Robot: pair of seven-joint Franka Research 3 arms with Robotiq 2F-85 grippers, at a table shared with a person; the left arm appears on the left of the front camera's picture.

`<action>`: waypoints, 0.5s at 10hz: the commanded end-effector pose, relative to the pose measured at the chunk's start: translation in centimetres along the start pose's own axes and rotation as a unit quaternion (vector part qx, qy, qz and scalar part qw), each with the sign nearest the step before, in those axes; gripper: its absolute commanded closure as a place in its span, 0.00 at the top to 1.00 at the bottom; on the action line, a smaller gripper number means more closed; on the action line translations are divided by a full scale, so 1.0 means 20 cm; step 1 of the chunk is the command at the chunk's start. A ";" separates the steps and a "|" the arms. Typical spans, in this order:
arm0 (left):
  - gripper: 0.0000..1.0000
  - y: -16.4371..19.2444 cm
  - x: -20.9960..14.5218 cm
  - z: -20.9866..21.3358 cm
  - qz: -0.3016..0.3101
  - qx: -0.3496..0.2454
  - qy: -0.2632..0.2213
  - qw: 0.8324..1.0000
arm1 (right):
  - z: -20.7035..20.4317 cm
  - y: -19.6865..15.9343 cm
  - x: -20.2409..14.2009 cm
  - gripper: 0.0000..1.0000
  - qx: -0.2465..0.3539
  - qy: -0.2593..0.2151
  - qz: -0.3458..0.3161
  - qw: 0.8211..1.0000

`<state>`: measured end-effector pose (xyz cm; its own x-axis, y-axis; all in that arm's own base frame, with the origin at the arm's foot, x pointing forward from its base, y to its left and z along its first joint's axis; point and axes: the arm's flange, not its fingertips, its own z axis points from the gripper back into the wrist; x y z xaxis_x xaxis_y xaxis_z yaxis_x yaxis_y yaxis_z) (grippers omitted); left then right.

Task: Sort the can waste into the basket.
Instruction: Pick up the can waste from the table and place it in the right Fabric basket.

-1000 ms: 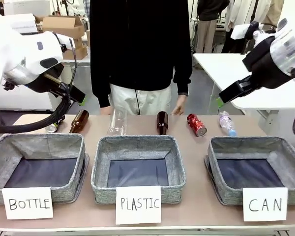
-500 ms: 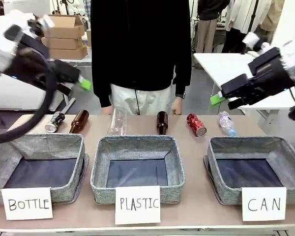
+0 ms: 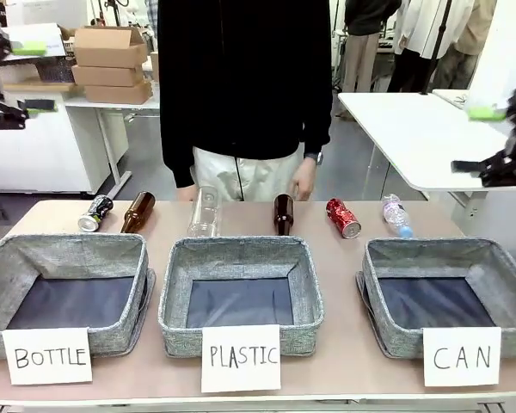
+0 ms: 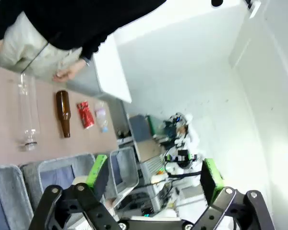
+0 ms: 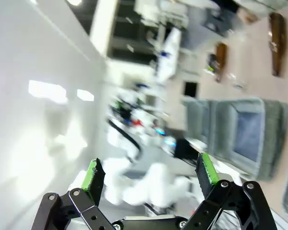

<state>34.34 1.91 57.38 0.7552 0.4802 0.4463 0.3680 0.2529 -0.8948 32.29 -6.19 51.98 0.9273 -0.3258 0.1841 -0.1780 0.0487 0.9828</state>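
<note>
The red can (image 3: 344,218) lies on its side at the far edge of the table (image 3: 337,258). Its long axis runs diagonally and its silver end faces me and slightly right. It sits between a brown bottle (image 3: 283,214) and a small clear bottle (image 3: 397,215), beyond the left far corner of the basket (image 3: 509,265). My left wrist view also catches the red can (image 4: 85,115).

The dark can (image 3: 95,213) is also on its side, at the far left, just beside a 2nd brown bottle (image 3: 138,212). Its axis is diagonal too, with the silver end towards me and left. It is well apart from the basket, which stands at the near right with nothing in it, behind its CAN card (image 3: 462,356).

2 like baskets stand in the same row, the PLASTIC basket (image 3: 241,251) in the middle and the BOTTLE basket (image 3: 69,248) on the left. A tall clear bottle (image 3: 205,212) lies behind the middle one.

My left end effector (image 3: 34,77) is raised at the left edge, fingers spread wide and gripping nothing, as its wrist view (image 4: 154,170) confirms. My right end effector (image 3: 475,138) is raised at the right edge, likewise spread wide with nothing between its pads (image 5: 150,172).

The table is pale tan. A person (image 3: 245,86) in a black top stands at its far side, one hand (image 3: 305,182) near the edge. Behind are cardboard boxes (image 3: 107,62) and a white table (image 3: 404,129).
</note>
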 end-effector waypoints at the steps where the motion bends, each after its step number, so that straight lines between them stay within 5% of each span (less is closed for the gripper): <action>1: 1.00 0.19 -0.29 0.07 -0.016 0.025 0.000 1.000 | -0.04 -0.12 -0.13 1.00 0.193 -0.170 -0.091 0.962; 2: 1.00 0.22 -0.31 0.09 -0.024 0.045 0.029 0.998 | -0.05 -0.12 -0.13 1.00 0.199 -0.171 -0.087 0.961; 3: 1.00 0.24 -0.32 0.11 -0.023 0.058 0.042 0.997 | 0.08 -0.02 0.05 1.00 0.062 -0.050 -0.041 0.996; 4: 1.00 0.15 0.01 0.03 0.000 0.014 -0.001 1.000 | 0.08 -0.02 0.05 1.00 0.062 -0.050 -0.041 0.996; 5: 1.00 0.15 0.01 0.03 0.000 0.014 -0.001 1.000 | 0.08 -0.02 0.05 1.00 0.062 -0.050 -0.041 0.996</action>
<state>35.76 3.60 53.49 0.7811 0.4552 0.4275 0.3179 0.2994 -0.8996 33.55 -8.02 51.21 0.8978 -0.4382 0.0432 -0.1204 -0.1498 0.9814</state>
